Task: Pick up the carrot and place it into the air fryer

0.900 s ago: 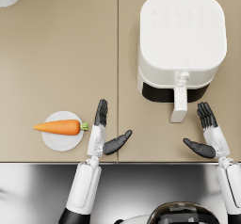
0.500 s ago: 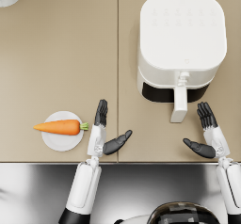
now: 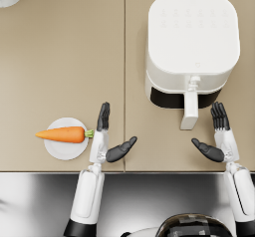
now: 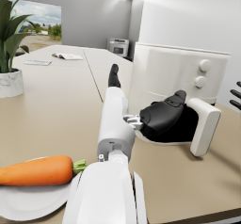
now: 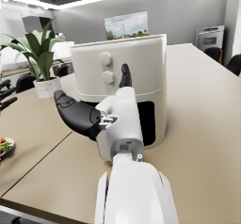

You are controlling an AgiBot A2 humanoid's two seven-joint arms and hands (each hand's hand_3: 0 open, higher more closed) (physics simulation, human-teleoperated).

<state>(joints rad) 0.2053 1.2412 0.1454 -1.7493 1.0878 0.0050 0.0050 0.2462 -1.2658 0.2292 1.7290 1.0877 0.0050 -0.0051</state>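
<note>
Two hands show in the head view, both empty with fingers spread: the left hand (image 3: pixel 105 140) hovers just right of the carrot (image 3: pixel 63 134), which lies on a small white plate (image 3: pixel 62 150) on the tan table (image 3: pixel 60 61). The right hand (image 3: pixel 218 139) sits near the white air fryer (image 3: pixel 191 47), beside its drawer handle (image 3: pixel 189 109).

The left wrist view has the carrot (image 4: pixel 35 170) on the plate (image 4: pixel 28 202), apart from that hand (image 4: pixel 141 112); a potted plant (image 4: pixel 9 53) stands farther back.

The right wrist view puts the splayed hand (image 5: pixel 101 108) before the air fryer (image 5: pixel 127 77).
</note>
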